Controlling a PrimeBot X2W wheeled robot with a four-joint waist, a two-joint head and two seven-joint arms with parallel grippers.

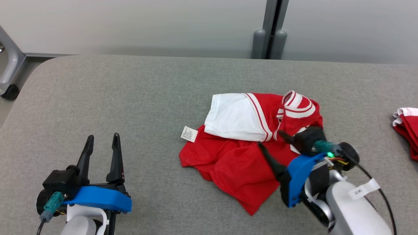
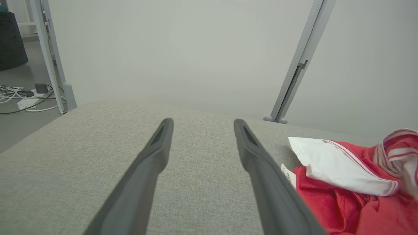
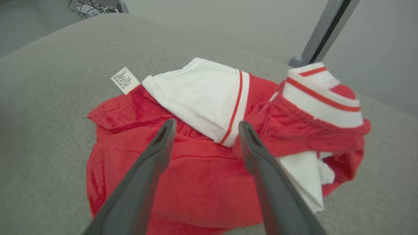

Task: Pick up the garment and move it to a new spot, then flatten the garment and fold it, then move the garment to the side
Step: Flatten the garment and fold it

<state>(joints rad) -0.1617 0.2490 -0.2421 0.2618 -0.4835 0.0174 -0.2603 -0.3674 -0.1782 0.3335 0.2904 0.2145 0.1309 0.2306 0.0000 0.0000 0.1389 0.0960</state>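
Dark fingers of the right gripper (image 1: pixel 269 138) stand wide apart and empty, hovering just over the garment (image 1: pixel 235 163). It lies crumpled, red and white, right of centre on the grey table (image 1: pixel 130 98). It looks light, soft and limp, so it will likely sag and trail when lifted. A pinch on a bunched red fold should hold better than one on flat cloth. The left gripper (image 1: pixel 103 136), also spread and empty, sits well apart.

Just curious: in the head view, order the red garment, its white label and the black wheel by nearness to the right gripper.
1. red garment, under the right gripper.
2. white label, to its left.
3. black wheel, far left.
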